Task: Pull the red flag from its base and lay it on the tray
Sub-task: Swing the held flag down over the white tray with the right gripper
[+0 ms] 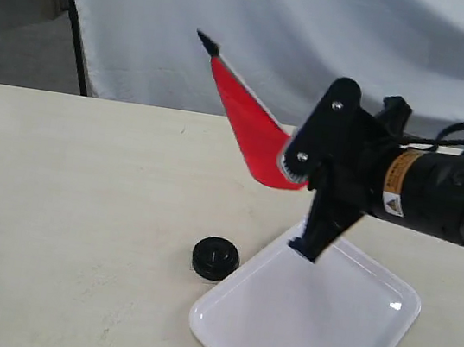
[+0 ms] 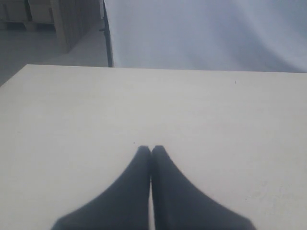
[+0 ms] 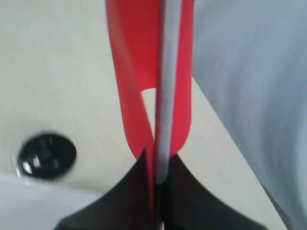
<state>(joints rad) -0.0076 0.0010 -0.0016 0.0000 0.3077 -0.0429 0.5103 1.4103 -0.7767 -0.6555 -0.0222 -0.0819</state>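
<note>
My right gripper point(image 1: 302, 181) is shut on the red flag point(image 1: 251, 133) and holds it in the air, tilted, with the black tip pointing up and to the left. In the right wrist view the grey pole point(image 3: 168, 96) and a fold of the red flag point(image 3: 129, 72) run between the closed fingers of the right gripper point(image 3: 158, 160). The black round base point(image 1: 216, 257) stands alone on the table, just left of the white tray point(image 1: 314, 325). Both the base point(image 3: 47, 156) and a corner of the tray point(image 3: 29, 206) show below the flag. My left gripper point(image 2: 151, 148) is shut on nothing over bare table.
A pale tabletop point(image 1: 62, 200) carries everything. A white cloth backdrop point(image 1: 323, 30) hangs behind the table's far edge. The left arm is out of the exterior view.
</note>
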